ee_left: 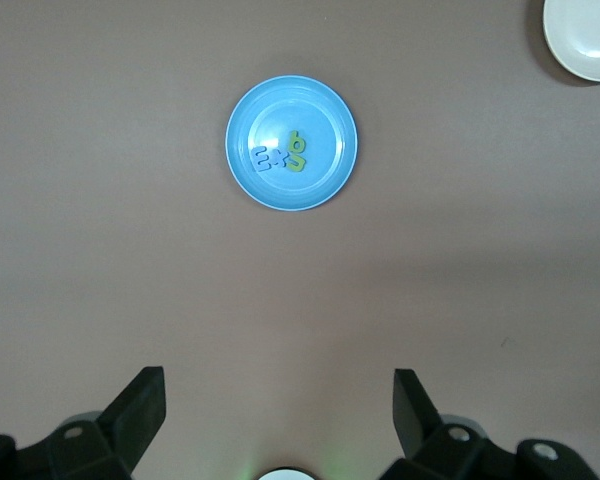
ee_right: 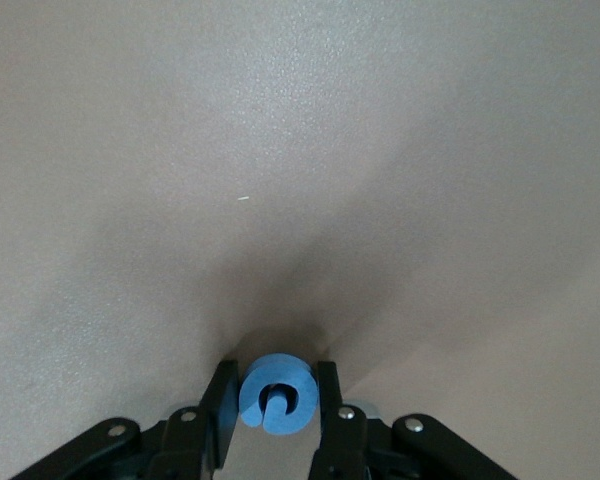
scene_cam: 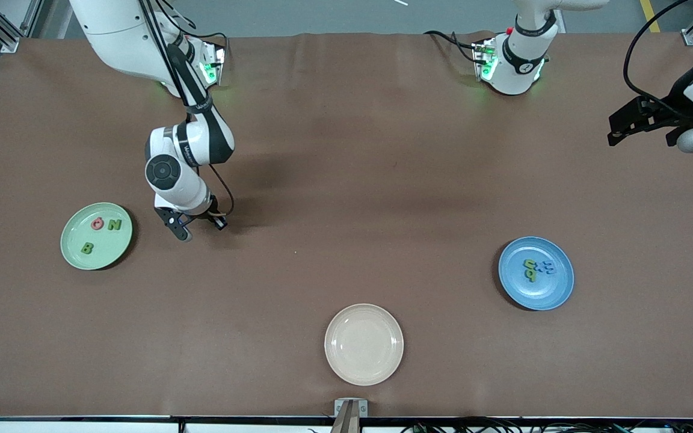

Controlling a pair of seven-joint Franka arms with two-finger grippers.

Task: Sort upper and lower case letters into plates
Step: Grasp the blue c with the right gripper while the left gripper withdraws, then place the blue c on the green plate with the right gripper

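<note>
Low over bare table, right gripper, fingers pinched on a blue letter, round with a slot cut into it, seen clamped between both pads in the right wrist view. Positioned just beside the mint green plate, toward the table's middle from it, without touching it.

Mint green plate toward the right arm's end of the table, carrying three letters: a pink O and a green N side by side, a green B nearer the front camera than both.

Blue plate toward the left arm's end, well apart from the mint one, a little nearer the front camera. Holding a tight cluster of small letters: a green pair touching a blue pair; exact characters too small to read. Same cluster visible in the left wrist view, green against blue, inside the blue plate.

Cream plate between the two coloured plates and nearest the front camera, nothing on it; its edge also caught in a corner of the left wrist view.

Left gripper waiting high at the left arm's end of the table, fingers spread wide with nothing between them, both black fingertips showing far apart in the left wrist view.
</note>
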